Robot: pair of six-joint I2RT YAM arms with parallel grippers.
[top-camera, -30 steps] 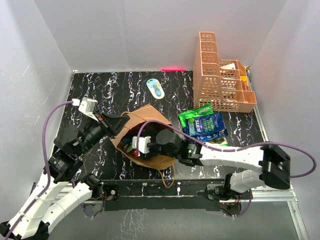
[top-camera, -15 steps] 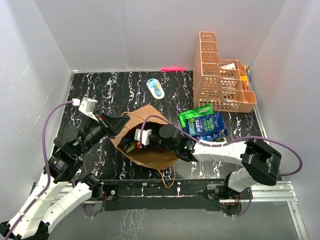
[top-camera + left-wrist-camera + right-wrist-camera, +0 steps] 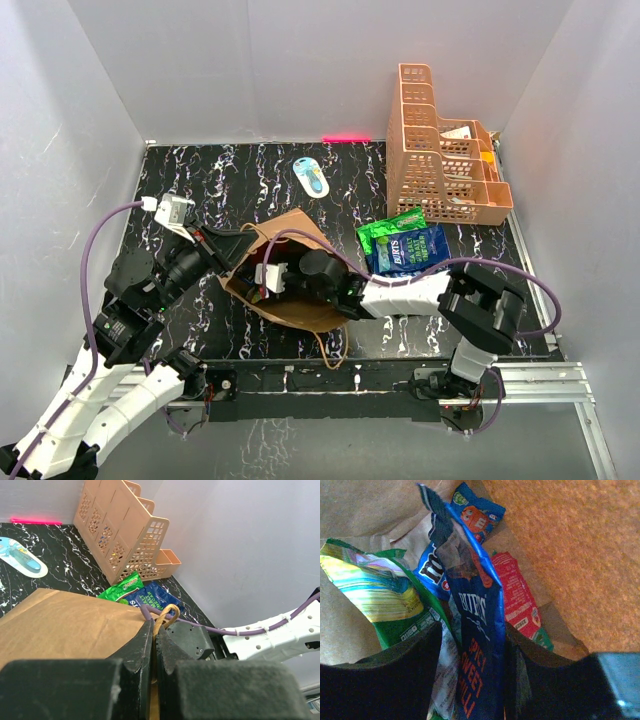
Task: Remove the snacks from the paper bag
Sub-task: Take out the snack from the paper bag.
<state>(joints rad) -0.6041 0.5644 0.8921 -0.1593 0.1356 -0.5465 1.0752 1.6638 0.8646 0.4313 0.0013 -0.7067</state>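
Note:
The brown paper bag point(image 3: 312, 316) lies on its side mid-table, mouth toward the front. My left gripper point(image 3: 155, 630) is shut on the bag's twisted handle point(image 3: 168, 614) and rim, and holds the mouth up. My right gripper point(image 3: 472, 645) is deep inside the bag. It is open, with its jaws on either side of a dark blue "Burts" packet point(image 3: 479, 625). A green packet point(image 3: 385, 597), a blue M&M's packet point(image 3: 431, 572) and a red packet point(image 3: 518, 596) lie around it. A green packet point(image 3: 390, 228) and a blue packet point(image 3: 415, 252) lie outside on the table.
An orange lattice basket point(image 3: 440, 150) stands at the back right. A small blue-white oval object point(image 3: 311, 176) lies at the back centre. White walls close in the table. My right arm point(image 3: 410, 293) stretches across the front, its purple cable over the bag.
My right arm has reached further left, pushing its gripper deeper into the bag. My left gripper has stayed shut on the handle.

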